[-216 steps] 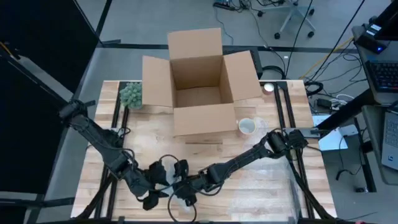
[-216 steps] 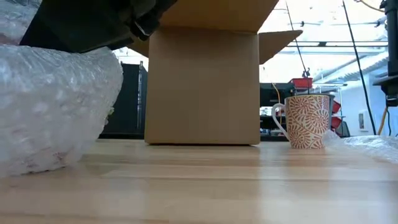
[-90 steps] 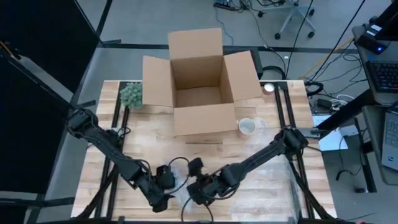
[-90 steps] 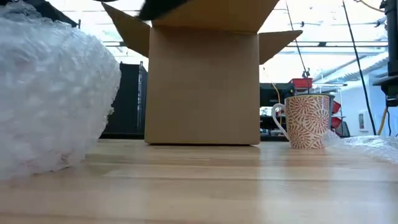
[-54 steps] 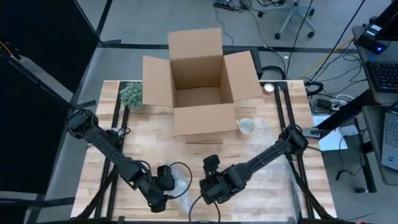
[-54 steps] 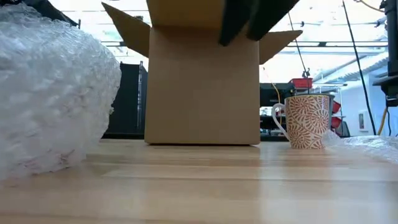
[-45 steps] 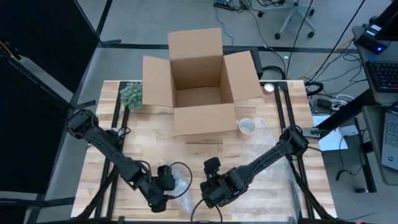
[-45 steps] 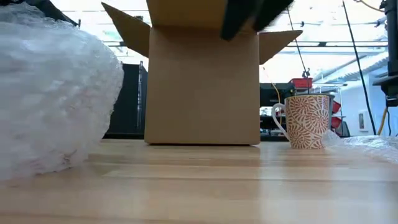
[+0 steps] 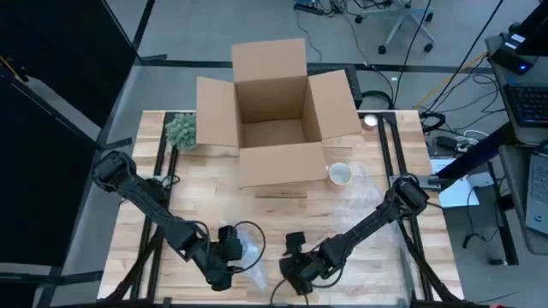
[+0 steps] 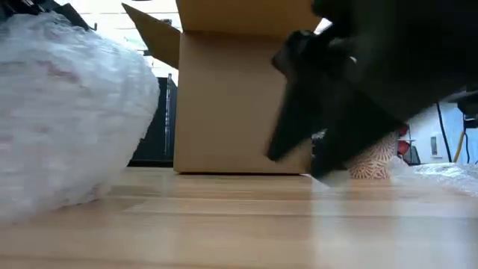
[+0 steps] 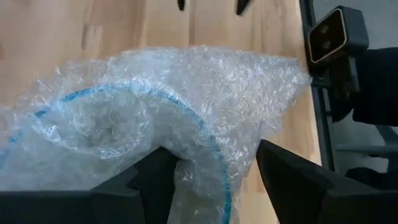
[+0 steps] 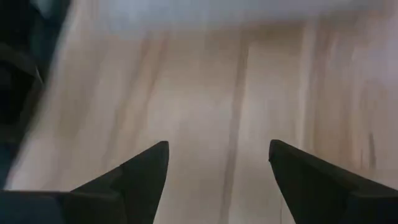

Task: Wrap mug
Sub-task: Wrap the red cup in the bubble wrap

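Holding the bubble wrap (image 11: 168, 118) at the near edge of the table (image 9: 282, 214), the left gripper (image 9: 224, 257) has its fingers wide apart around the bulky bundle, probably to steady it while its wrapping is finished. Right gripper (image 9: 297, 267) sits just right of it, also at the near edge, fingers spread, nothing between them, only bare wood below. Mug (image 9: 340, 174) stands upright far back on the right, just beside the near right corner of the open cardboard box (image 9: 276, 120), well apart from both grippers and not touching the held wrap. Judgement: wrap already rolled around a mug, the one by the box is another mug.
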Action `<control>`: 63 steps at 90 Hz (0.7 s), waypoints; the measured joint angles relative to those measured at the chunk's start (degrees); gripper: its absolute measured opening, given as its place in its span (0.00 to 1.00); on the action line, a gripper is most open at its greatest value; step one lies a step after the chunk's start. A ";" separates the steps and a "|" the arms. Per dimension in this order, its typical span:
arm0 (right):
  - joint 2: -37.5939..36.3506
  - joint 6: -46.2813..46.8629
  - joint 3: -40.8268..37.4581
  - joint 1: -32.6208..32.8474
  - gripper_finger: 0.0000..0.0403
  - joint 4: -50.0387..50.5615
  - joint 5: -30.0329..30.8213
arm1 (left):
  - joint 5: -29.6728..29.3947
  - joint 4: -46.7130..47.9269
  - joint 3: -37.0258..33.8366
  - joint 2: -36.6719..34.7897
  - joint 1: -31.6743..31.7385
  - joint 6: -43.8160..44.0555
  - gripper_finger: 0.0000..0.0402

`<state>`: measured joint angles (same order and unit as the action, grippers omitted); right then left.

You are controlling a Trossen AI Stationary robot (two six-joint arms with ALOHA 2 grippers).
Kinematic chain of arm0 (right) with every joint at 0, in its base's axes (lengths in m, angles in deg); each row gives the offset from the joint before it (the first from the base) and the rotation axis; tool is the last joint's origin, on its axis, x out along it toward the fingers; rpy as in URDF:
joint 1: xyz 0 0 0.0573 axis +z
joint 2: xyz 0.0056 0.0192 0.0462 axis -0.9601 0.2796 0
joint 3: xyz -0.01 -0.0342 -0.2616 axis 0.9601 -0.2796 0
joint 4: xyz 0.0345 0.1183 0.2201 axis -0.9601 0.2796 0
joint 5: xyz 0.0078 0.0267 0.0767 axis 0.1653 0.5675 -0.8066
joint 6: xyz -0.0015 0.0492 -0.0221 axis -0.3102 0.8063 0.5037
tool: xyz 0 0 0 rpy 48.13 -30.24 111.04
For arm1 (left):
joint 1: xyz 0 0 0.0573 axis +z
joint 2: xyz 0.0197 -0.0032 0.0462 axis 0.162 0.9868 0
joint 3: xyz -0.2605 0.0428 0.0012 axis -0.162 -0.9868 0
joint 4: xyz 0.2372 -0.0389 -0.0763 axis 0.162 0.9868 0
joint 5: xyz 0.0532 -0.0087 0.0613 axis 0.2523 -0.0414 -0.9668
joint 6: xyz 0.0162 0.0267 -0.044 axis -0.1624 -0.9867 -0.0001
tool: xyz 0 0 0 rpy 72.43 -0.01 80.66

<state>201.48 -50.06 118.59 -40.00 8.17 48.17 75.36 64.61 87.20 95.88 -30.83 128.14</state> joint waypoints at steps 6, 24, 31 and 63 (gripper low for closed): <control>0.00 -3.00 0.02 -0.53 0.65 -4.52 -0.15 | -0.10 0.11 0.00 0.02 0.01 -0.30 0.51; -0.28 -11.63 0.00 -3.03 0.65 -16.06 -0.26 | 0.08 0.14 0.00 0.03 -0.05 -0.95 0.51; -0.43 -14.71 0.02 -3.90 0.65 -21.11 -0.06 | 0.15 0.09 0.00 0.06 -0.08 -0.95 0.51; 2.51 -17.86 -0.11 -8.79 0.65 -33.12 -0.26 | 0.69 -0.13 0.00 0.06 -0.03 -1.37 0.51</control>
<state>204.00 -67.91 118.48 -48.79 -24.95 47.91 76.04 64.47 87.20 95.93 -30.86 126.77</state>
